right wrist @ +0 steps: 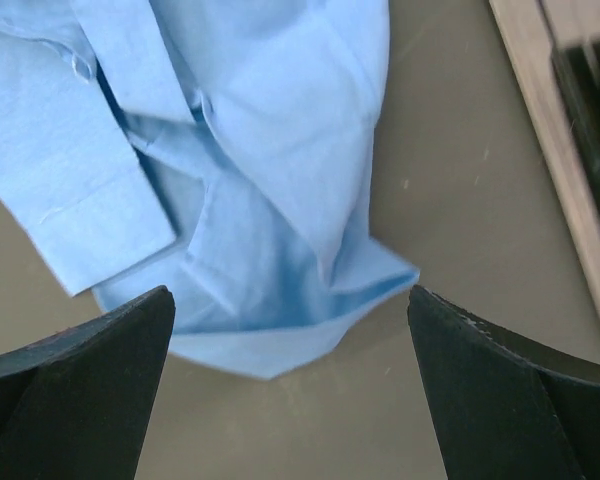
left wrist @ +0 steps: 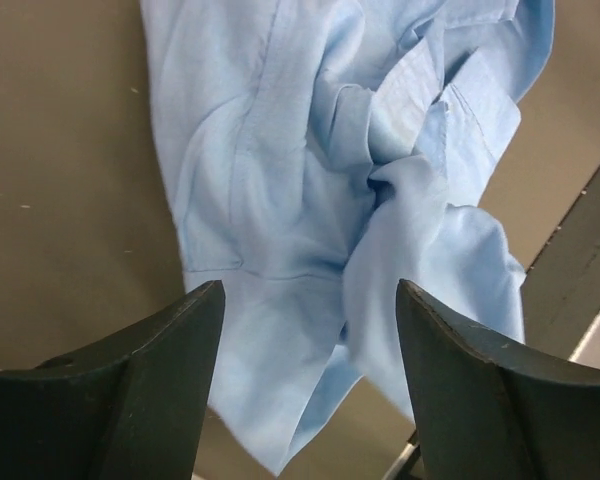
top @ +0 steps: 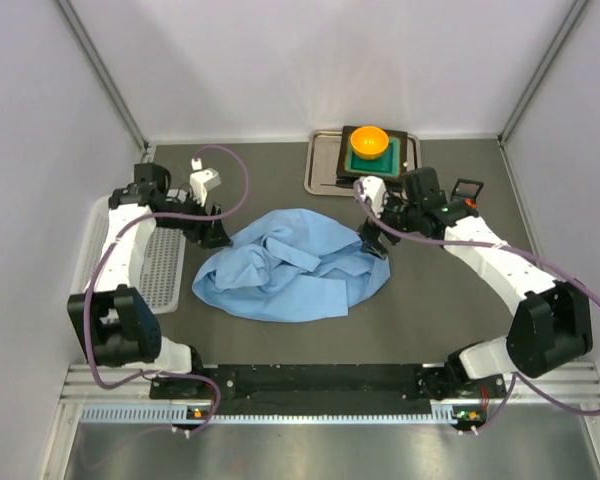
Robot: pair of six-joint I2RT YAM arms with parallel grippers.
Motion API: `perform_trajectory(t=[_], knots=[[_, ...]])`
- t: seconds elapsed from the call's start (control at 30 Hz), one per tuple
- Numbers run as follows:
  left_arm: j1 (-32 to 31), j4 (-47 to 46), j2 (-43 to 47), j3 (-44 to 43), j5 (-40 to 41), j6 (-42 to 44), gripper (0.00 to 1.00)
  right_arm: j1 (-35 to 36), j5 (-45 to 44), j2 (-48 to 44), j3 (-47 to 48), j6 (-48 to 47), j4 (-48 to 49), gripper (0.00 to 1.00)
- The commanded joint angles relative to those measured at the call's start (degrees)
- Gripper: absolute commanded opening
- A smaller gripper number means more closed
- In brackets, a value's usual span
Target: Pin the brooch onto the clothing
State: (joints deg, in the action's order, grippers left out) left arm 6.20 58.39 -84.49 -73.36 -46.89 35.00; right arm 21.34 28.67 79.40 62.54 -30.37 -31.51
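Note:
The light blue shirt lies crumpled in a heap in the middle of the table. It also shows in the left wrist view and the right wrist view. My left gripper is open and empty just above the shirt's left edge. My right gripper is open and empty over the shirt's right edge. The brooch is in an open black box at the right, partly hidden by my right arm.
An orange bowl sits on a green square on a metal tray at the back. A white perforated rack lies at the left. The enclosure's walls surround the table.

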Motion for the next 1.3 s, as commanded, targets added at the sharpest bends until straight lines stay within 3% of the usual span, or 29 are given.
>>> perform_trajectory(t=[0.0, 0.27, 0.4, 0.6, 0.7, 0.73, 0.83, 0.97, 1.03, 1.1, 1.27], knots=[[3.3, -0.2, 6.5, 1.5, -3.5, 6.5, 0.75, 6.2, -0.4, 2.0, -0.1, -15.3, 9.5, 0.99], [6.1, 2.3, 8.2, 1.9, -8.1, 8.2, 0.76, 15.7, -5.1, 11.7, 1.3, -27.2, 14.8, 0.88], [6.0, 5.2, 10.8, 3.6, -12.3, 15.3, 0.78, 16.8, -8.6, 15.6, -0.5, -28.3, 21.3, 0.83], [6.0, 11.1, 12.2, 5.9, -11.0, 26.4, 0.78, 16.8, -13.5, 16.6, -5.8, -34.1, 31.0, 0.52], [5.6, 15.6, 12.9, 8.1, -9.9, 36.1, 0.78, 16.9, -16.3, 15.7, -8.1, -35.6, 35.6, 0.3], [5.3, 15.8, 13.3, 8.8, -8.1, 37.8, 0.77, 16.8, -17.1, 15.0, -8.1, -35.5, 35.8, 0.17], [4.5, 12.6, 16.0, 12.4, -5.4, 41.9, 0.75, 16.8, -18.3, 13.6, -5.3, -32.3, 32.3, 0.0], [3.0, 0.3, 23.1, 19.0, -1.5, 40.9, 0.65, 16.3, -16.4, 9.4, -0.9, -24.8, 25.2, 0.0], [2.0, -2.3, 25.2, 21.1, -0.5, 44.7, 0.6, 15.5, -14.7, 8.3, 0.6, -22.3, 22.6, 0.0], [-0.2, -4.7, 27.4, 24.0, 2.1, 48.8, 0.58, 14.8, -12.9, 7.2, 2.5, -18.7, 19.6, 0.0], [-4.4, -11.5, 29.1, 28.6, 5.2, 48.4, 0.56, 13.2, -12.0, 6.6, 5.3, -14.3, 16.5, 0.0]])
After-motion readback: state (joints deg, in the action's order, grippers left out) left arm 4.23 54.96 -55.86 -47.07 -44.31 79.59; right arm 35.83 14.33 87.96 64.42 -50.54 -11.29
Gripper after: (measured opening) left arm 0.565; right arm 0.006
